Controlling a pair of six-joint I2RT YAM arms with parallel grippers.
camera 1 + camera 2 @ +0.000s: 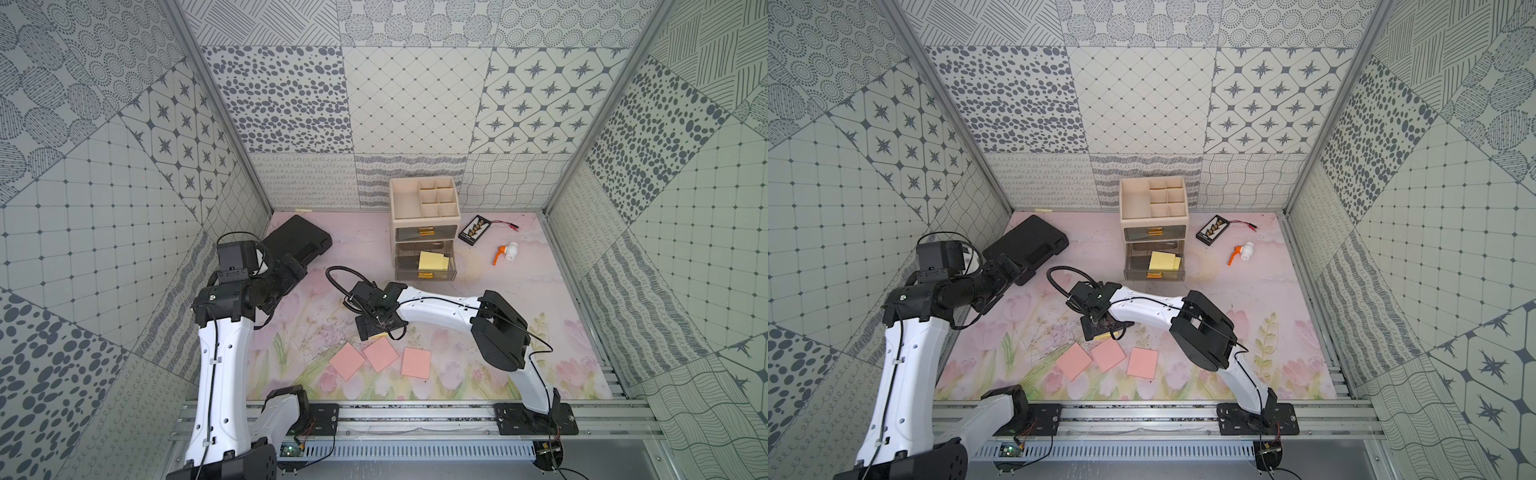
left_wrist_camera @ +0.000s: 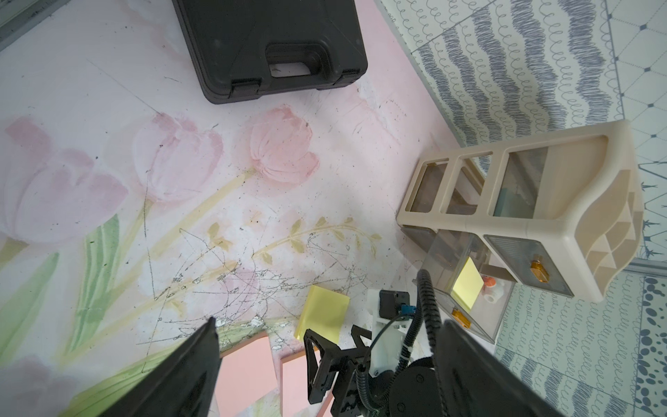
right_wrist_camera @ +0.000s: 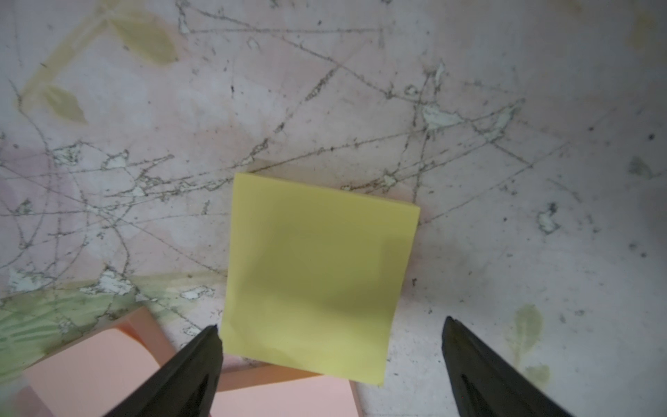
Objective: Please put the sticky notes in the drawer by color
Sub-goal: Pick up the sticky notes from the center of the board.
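Showing yellow pad (image 3: 317, 278) whole, right wrist alone

I see matt paper pads (image 3: 317, 278) on a scuffed, scratched mat (image 3: 505, 180), a cream plastic chest (image 2: 541, 224) (smoky translucent drawers (image 2: 505, 249), glossy gold handles (image 2: 537, 269)) and a matt black plastic case (image 2: 270, 43).

Probably a robot lab booth: patterned walls (image 1: 415, 104), aluminium mounting rail (image 1: 415, 419)

Yellow sticky note (image 3: 317, 278), salmon-pink pads (image 1: 380, 353), cream chest (image 1: 424, 221), black case (image 1: 297, 239), tulip-printed pink mat (image 1: 519, 299)
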